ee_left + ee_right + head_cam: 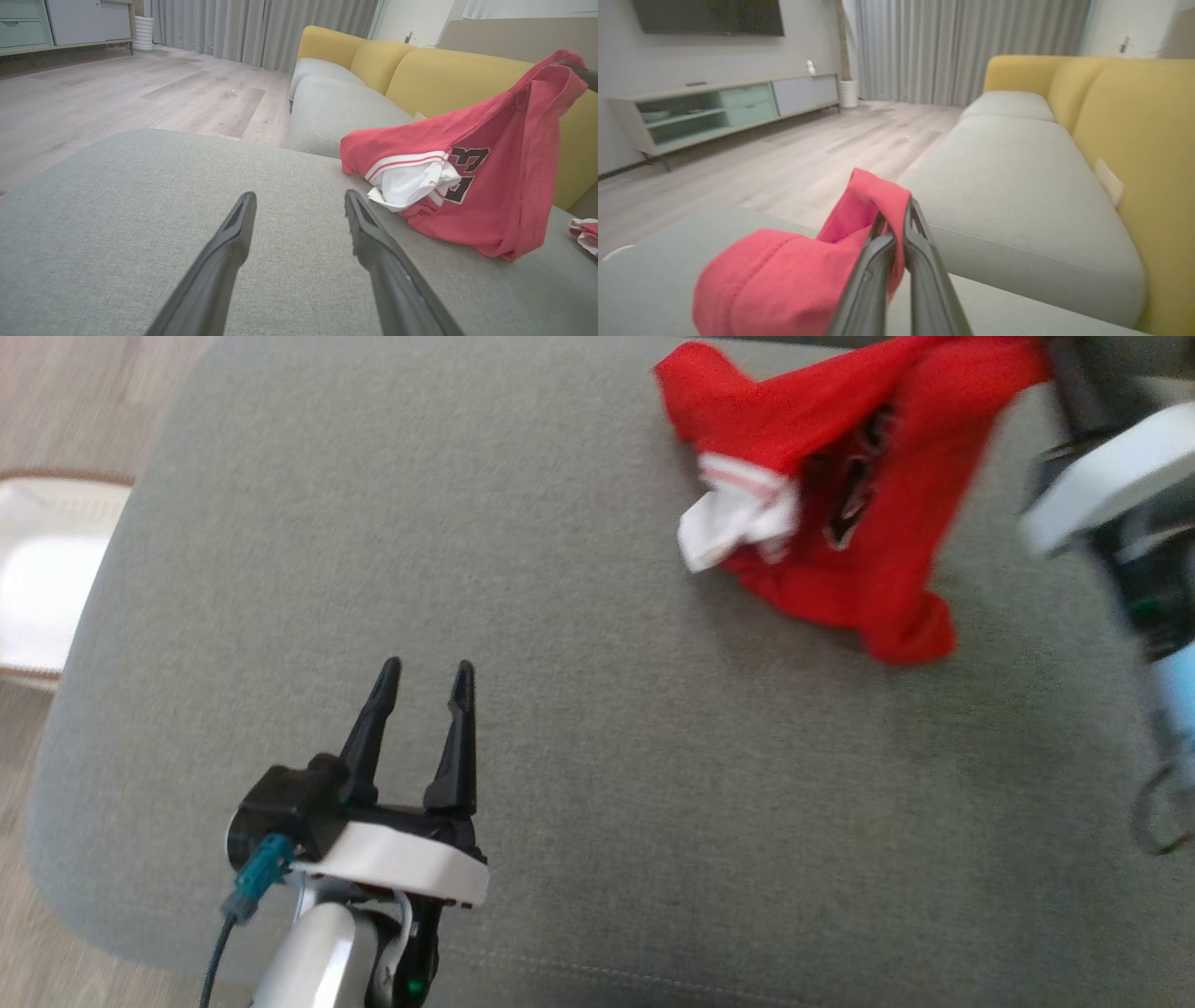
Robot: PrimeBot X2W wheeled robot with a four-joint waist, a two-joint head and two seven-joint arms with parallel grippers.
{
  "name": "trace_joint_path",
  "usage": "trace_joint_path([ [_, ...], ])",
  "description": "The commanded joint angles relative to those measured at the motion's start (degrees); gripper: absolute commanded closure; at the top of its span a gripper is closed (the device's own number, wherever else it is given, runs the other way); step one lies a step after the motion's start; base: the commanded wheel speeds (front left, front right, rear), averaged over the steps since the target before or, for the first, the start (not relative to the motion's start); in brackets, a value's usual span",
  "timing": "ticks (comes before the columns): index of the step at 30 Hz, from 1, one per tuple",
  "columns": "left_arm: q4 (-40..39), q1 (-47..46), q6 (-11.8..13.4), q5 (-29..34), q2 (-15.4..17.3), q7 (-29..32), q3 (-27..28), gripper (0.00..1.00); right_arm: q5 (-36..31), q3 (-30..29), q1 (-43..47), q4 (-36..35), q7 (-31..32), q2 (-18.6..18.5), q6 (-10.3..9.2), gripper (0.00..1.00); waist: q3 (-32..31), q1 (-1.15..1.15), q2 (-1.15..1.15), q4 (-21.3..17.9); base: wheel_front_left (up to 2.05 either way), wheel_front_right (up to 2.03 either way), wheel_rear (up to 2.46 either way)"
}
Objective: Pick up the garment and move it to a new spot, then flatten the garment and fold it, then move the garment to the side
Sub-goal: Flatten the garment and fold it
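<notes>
Now: right tool pinching red garment (dark numerals unreadable); left tool spread.

Red mesh cloth garment, matt grey woven cushion, matt black plastic left gripper

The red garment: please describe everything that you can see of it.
The red garment looks like a mesh sports jersey with white striped trim and a dark printed number. It is crumpled, not flat. The right gripper, jaws shut, pinches one edge and holds it up; the lower folds rest on the grey cushion.
</notes>
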Motion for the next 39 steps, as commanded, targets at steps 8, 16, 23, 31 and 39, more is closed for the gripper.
trace_joint_path([
  [8,-1.9,-4.0,0.2,-0.8,0.2,-0.3,0.4,0.00,-6.6,-2.9,-12.2,17.0,-1.6,-10.3,-0.05,0.00,3.7,0.00,0.00,2.3,0.00,0.00,0.00],
  [16,-1.4,-4.8,0.4,-0.8,0.2,-0.3,0.5,0.00,-15.0,-6.0,-18.6,29.2,-9.5,-7.8,-0.05,0.00,2.9,0.00,0.00,0.8,0.00,0.00,0.00],
  [23,-1.3,-3.7,0.3,0.0,0.2,-0.3,1.6,0.00,-12.2,-0.2,-15.4,27.9,-16.5,-2.1,-0.05,0.00,-0.1,0.00,0.00,-2.5,0.00,0.00,0.00],
  [31,-1.8,-2.7,0.2,0.8,0.2,-0.3,3.0,0.00,-6.5,3.6,-5.6,18.1,-20.1,3.3,-0.05,0.00,-3.2,0.00,0.00,-5.9,0.00,0.00,0.00],
  [39,-2.1,-1.0,0.2,1.5,0.2,-0.3,4.2,0.00,-8.9,-0.5,13.9,2.1,-21.4,13.2,-0.05,0.00,-6.7,0.00,0.00,-9.1,0.00,0.00,0.00],
])
